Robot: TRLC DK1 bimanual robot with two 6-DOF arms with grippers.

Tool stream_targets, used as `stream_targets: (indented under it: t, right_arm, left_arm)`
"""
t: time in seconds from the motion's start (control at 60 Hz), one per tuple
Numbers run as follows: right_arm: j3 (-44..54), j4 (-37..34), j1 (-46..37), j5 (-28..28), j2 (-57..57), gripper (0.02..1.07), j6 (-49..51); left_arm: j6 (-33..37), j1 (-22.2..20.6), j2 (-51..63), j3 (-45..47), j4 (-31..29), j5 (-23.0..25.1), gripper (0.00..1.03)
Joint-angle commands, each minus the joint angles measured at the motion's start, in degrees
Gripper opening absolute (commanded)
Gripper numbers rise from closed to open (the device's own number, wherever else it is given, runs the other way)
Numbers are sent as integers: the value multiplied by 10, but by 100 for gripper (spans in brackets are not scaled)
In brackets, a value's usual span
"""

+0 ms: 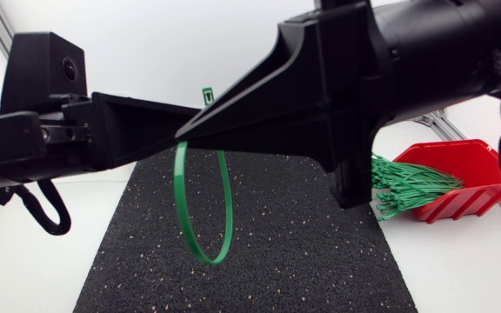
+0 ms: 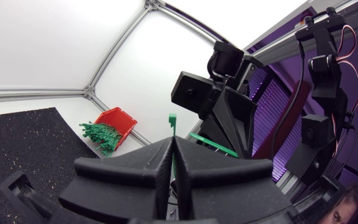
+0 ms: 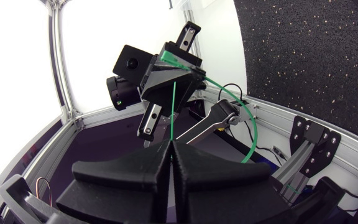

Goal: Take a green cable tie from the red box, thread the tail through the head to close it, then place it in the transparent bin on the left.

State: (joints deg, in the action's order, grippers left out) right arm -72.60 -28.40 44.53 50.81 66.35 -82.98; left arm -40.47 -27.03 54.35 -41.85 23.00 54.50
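Right now the left end effector (image 2: 171,142) has its two wedge fingers pressed together on the green cable tie (image 1: 177,191), whose small square head pokes up just above the fingertips. The right end effector (image 3: 171,144) is likewise closed, pinching a thin green strand of the same tie that runs straight out from its tips toward the left one. In the head view the two meet tip to tip at upper centre, the left arm entering from the left edge and the right arm from the upper right. The tie hangs below them as a loop not yet closed over the black speckled mat (image 1: 277,252).

The pick looks done, but the tail is not yet through the head, its free tip still short of it. What remains is the threading, then the drop into the transparent bin, which no view shows. At the right of the frame the red box (image 1: 472,161) sits on the white surface (image 1: 459,274), with spare green ties (image 1: 411,184) spilling over its front. No label or writing can be read.
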Motion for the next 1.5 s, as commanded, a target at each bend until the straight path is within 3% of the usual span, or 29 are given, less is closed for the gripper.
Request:
stream_targets:
  t: [0.0,1.483]
  right_arm:
    - [16,7,-2,2,-8,8,-17]
    - [21,21,-10,2,-2,8,-9]
  left_arm:
    - [1,-3,-6,-9,10,-2,3]
    - [2,-17,-13,14,7,-2,3]
